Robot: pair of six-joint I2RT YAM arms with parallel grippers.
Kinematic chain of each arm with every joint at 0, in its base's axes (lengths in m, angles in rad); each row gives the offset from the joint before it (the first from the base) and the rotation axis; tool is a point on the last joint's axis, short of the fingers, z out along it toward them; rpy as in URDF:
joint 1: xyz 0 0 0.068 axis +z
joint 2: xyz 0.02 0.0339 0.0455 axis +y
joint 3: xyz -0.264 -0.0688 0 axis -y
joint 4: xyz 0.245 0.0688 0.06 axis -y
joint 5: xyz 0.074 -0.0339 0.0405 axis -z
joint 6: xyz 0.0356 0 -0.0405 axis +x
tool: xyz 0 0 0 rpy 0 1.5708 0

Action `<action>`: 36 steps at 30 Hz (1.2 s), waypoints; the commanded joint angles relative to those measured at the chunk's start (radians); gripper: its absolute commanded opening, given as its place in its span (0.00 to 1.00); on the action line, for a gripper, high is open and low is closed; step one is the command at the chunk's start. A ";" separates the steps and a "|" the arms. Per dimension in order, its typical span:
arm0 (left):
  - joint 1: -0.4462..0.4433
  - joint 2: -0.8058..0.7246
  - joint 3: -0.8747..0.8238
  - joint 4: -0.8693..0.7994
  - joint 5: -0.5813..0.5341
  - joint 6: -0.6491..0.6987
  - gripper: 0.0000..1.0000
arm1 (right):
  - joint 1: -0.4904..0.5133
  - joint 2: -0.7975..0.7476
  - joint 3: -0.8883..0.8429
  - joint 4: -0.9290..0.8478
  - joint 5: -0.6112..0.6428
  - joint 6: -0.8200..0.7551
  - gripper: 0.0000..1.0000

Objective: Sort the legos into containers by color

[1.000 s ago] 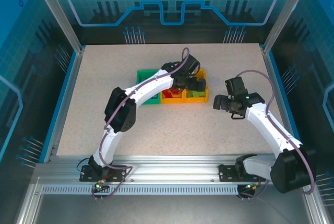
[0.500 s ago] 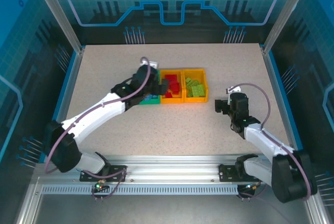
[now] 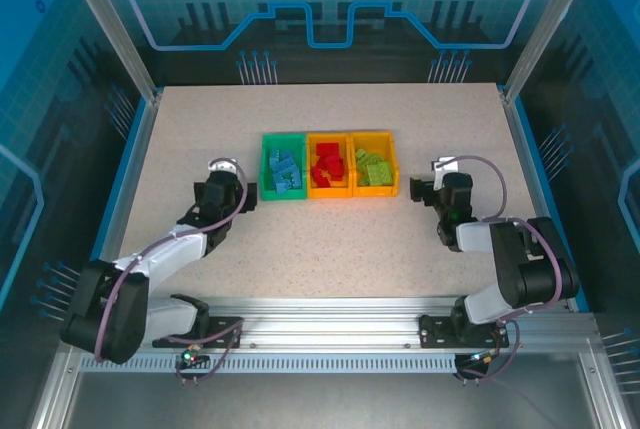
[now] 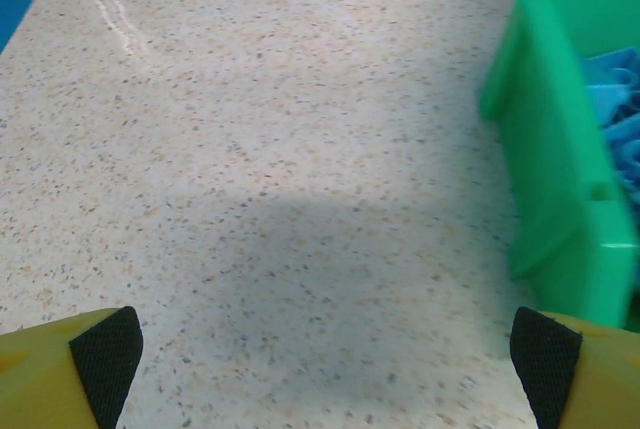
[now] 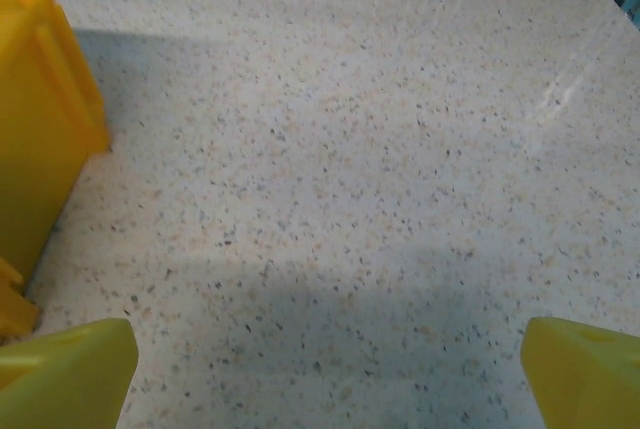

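Note:
Three joined containers stand in a row mid-table: a green bin (image 3: 266, 171) holding blue legos (image 3: 285, 171), an orange-yellow bin (image 3: 329, 191) holding red legos (image 3: 328, 163), and an orange-yellow bin (image 3: 376, 191) holding lime green legos (image 3: 373, 167). My left gripper (image 3: 243, 199) sits low just left of the green bin, open and empty. In the left wrist view that gripper (image 4: 325, 369) faces bare table, with the green bin (image 4: 555, 149) and blue legos (image 4: 620, 114) to its right. My right gripper (image 3: 418, 192) is open and empty, right of the row. Its wrist view shows the gripper (image 5: 330, 369) beside the yellow bin (image 5: 35, 129).
The speckled tabletop (image 3: 330, 249) is bounded by blue side rails and metal frame posts. Both arms are folded low along the near half, their bases on the aluminium rail (image 3: 330, 334) at the front edge.
The left arm has swung back from over the bins to the table left of the green bin. The right arm has drawn back and down beside the right bin, its jaws opening wider.

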 commanded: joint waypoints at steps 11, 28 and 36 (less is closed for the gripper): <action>0.209 0.320 -0.100 0.741 0.309 0.057 0.99 | -0.015 -0.002 0.009 0.065 -0.027 0.012 1.00; 0.230 0.299 -0.081 0.658 0.346 0.036 0.99 | -0.015 -0.002 0.008 0.065 -0.027 0.013 1.00; 0.230 0.298 -0.081 0.659 0.345 0.036 0.99 | 0.003 0.001 0.011 0.067 -0.004 -0.002 1.00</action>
